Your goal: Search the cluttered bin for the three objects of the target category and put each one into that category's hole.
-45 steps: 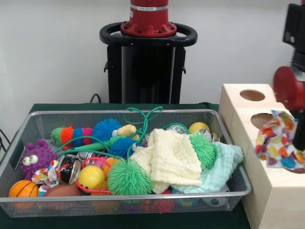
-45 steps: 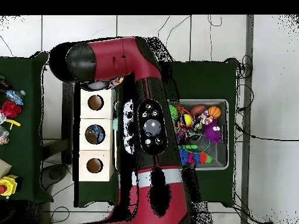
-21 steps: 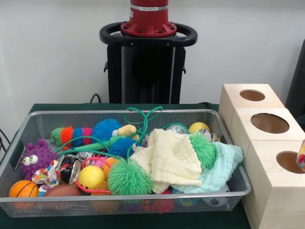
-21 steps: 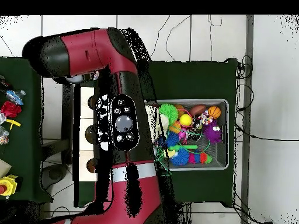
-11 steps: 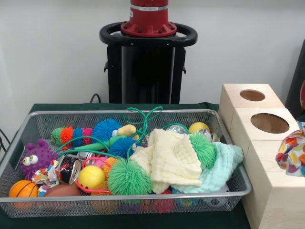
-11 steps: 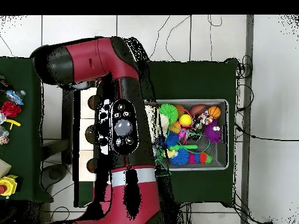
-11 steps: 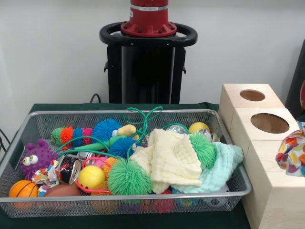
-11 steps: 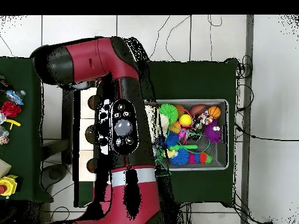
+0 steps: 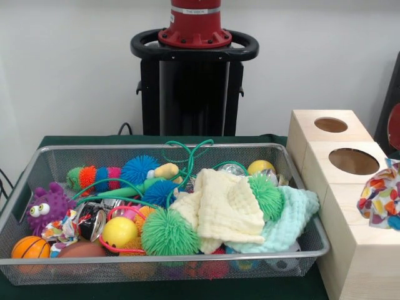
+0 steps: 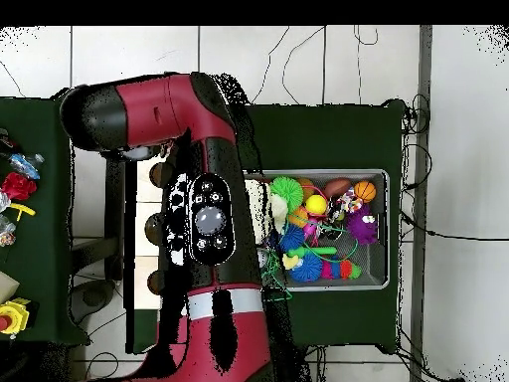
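Note:
The wire mesh bin (image 9: pixel 187 257) stands on the green table, full of toys. In it I see a green spiky ball (image 9: pixel 169 232), a blue spiky ball (image 9: pixel 139 169), a yellow ball (image 9: pixel 119 231), a small orange basketball (image 9: pixel 30 248), a purple googly-eyed monster (image 9: pixel 49 206), a striped fuzzy caterpillar (image 9: pixel 94 177), a cream cloth (image 9: pixel 225 209), a mint cloth (image 9: pixel 284 222) and a green cord (image 9: pixel 187 153). In the overhead view the arm (image 10: pixel 204 219) lies over the left part of the bin (image 10: pixel 384 229). The gripper shows in neither view.
Three pale wooden boxes stand in a row beside the bin; two show round holes (image 9: pixel 330 124) (image 9: pixel 354 161). A colourful patterned cloth (image 9: pixel 381 200) hangs from the gripper by the nearest box (image 9: pixel 362 250). The robot's pedestal (image 9: pixel 190 81) is behind the bin. Another table with small toys (image 10: pixel 15 184) is off to the side.

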